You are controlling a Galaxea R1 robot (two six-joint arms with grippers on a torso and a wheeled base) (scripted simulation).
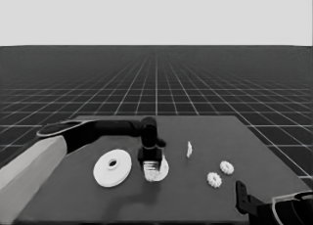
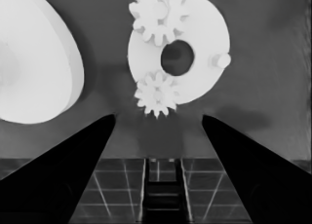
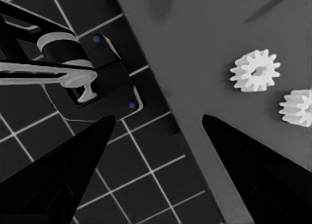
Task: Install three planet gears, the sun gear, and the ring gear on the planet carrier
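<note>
Parked low at the desk's (image 1: pixel 73 195) near corner, well to the right of the smaller round part, sits the right hand (image 3: pixel 158 131), spread wide and empty. Two small white toothed gears (image 1: pixel 220 173) lie loose on the dark desk between it and that part.

Now the action: the left hand (image 1: pixel 150 164) hangs directly above the smaller round part (image 2: pixel 195 53), a flat white washer-like disc with a wide hole, its black fingers (image 2: pixel 73 160) parted wide with nothing between them. On the disc sit two seated gears (image 2: pixel 157 93), one at the rim nearest the hand, one across the hole, and a bare peg (image 2: pixel 223 60) waits for a third.

The larger round part (image 1: pixel 112 168), a thick-rimmed white disc, lies just left of the smaller one. A thin white piece (image 1: pixel 189 148) stands just right of it.

The risk, I'd say: those spread fingertips could clip the near gear on any sideways sweep and tip it off its peg. No containers here; the smaller round part alone carries anything.
</note>
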